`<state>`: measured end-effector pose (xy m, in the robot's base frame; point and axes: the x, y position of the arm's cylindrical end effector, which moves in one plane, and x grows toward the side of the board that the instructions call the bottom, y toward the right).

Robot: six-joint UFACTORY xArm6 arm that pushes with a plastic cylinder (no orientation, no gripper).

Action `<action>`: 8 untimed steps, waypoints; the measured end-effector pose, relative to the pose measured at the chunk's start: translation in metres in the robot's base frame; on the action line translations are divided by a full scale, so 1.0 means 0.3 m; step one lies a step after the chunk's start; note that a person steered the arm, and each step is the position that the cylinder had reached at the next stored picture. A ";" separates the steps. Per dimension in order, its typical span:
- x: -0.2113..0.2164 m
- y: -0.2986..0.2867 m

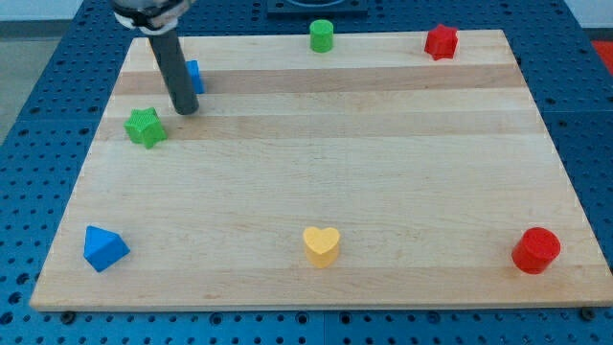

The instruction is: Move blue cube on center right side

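Blue cube [194, 75] lies near the board's top-left corner, largely hidden behind the dark rod, so its shape is only partly confirmed. The tip [187, 110] rests on the wooden board [326, 163] just below the cube and slightly toward the view's left; contact cannot be determined. The rod has no jaws and holds nothing. The destination, the centre of the right edge, lies well apart toward the view's right and lower, so the tip is probably best placed on the cube's left face before pushing.

Block count:
- blue: cube, one; triangular block [103, 248], one
- green: star [145, 126], one; cylinder [321, 35], one
- red: star-like block [441, 41], one; cylinder [535, 250], one
- yellow: heart [322, 245], one
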<state>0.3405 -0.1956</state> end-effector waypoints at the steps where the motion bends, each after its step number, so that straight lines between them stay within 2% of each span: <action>1: -0.012 -0.115; 2: -0.095 -0.168; 3: -0.182 -0.112; 4: -0.178 0.037; 8: 0.059 0.604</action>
<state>0.3581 -0.0145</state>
